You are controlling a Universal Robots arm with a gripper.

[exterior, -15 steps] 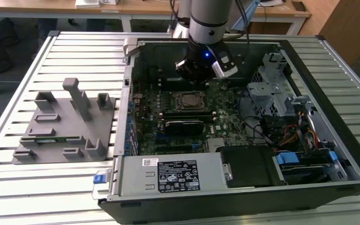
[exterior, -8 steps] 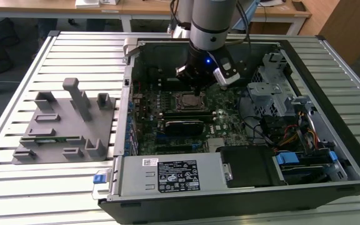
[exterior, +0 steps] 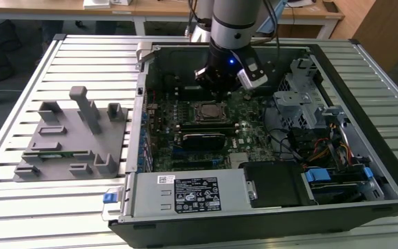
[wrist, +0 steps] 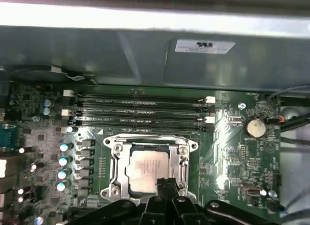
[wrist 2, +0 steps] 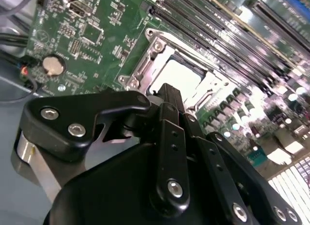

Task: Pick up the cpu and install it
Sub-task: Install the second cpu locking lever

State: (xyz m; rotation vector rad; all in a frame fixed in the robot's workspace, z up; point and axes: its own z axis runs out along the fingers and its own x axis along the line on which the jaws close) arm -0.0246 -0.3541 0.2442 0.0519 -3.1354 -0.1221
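The tool (exterior: pixel 221 89) hung low inside the open computer case (exterior: pixel 365 171), just above the socket frame (wrist: pixel 148 168) of the motherboard (exterior: pixel 244 127). In both wrist views its black fingers (wrist 2: pixel 170 101) came to one narrow tip with no gap to see between them, so they looked pressed together and held nothing.

The cpu (wrist: pixel 147 171) lay flat inside the socket frame, its silvery top (wrist 2: pixel 180 74) facing up, directly under the fingertips. Whether it was fully seated I could not tell.

By my judgement the cpu is light, thin and stiff, with a smooth metal top that would slip easily. Its underside and the socket contacts are probably fragile, so it should be taken by two opposite edges and kept level, never pushed at an angle.

Around the socket the space was tight. The metal frame with its screws surrounded the chip closely. On one side ran the long black memory slots (wrist: pixel 140 109), and past them stood the case wall (wrist: pixel 145 60). On another side a row of small capacitors (wrist: pixel 63 167) stood up, and a round coin battery (wrist: pixel 255 127) sat near some cables (wrist: pixel 295 123).

Outside the case, toward the exterior view's left, a grey fixture (exterior: pixel 71 140) rested on the slatted worktop (exterior: pixel 40 207), well apart from the tool.
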